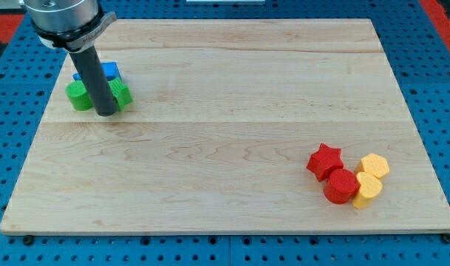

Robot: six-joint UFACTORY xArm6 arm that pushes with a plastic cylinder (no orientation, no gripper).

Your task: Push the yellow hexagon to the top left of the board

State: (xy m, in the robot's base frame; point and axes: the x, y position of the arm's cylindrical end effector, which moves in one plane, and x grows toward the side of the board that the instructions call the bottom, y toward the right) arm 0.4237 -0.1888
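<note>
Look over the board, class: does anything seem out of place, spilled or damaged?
Nothing stands out. The wooden board looks intact. My tip sits among the green blocks and blue block at the view's top left, far from the yellow hexagon at the bottom right.

The yellow hexagon [375,165] is blocked at 9 o'clock by the red star [324,160] and red cylinder [341,185]. The way at 12 o'clock is open. Green blocks [80,95] and blue block [108,72] crowd the top left corner.
</note>
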